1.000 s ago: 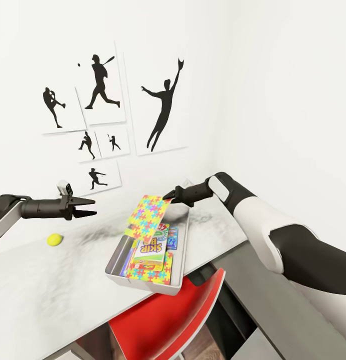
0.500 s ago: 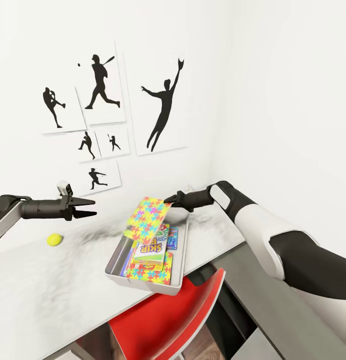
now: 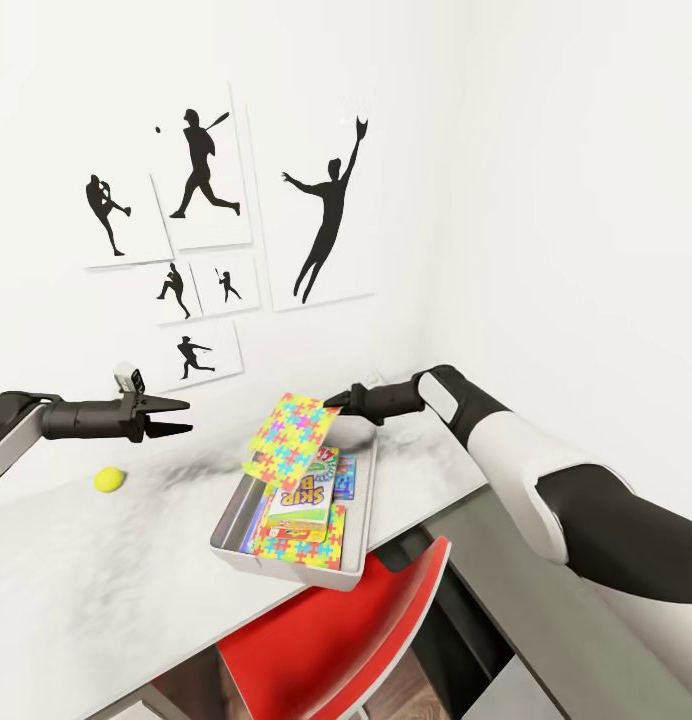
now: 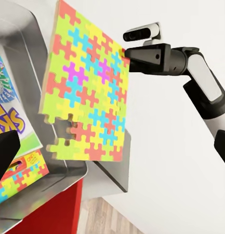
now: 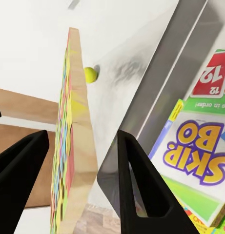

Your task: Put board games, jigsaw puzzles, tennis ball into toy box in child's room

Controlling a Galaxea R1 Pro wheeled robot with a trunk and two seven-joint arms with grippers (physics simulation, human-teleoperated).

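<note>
Held the second jigsaw puzzle (image 3: 291, 437) by its upper corner in the right gripper (image 3: 338, 400), clenched on it, hanging tilted over the far left rim of the toy box (image 3: 361, 556). Inside lay the SKIP-BO box (image 3: 299, 503), another game box beneath, and the first puzzle (image 3: 294, 549). Judged mid-placement: needed lowering flat over the boxes, then releasing. Left gripper (image 3: 182, 416) hovered spread and empty above the table (image 3: 106, 580), near the tennis ball (image 3: 109, 480), probably next.
</note>
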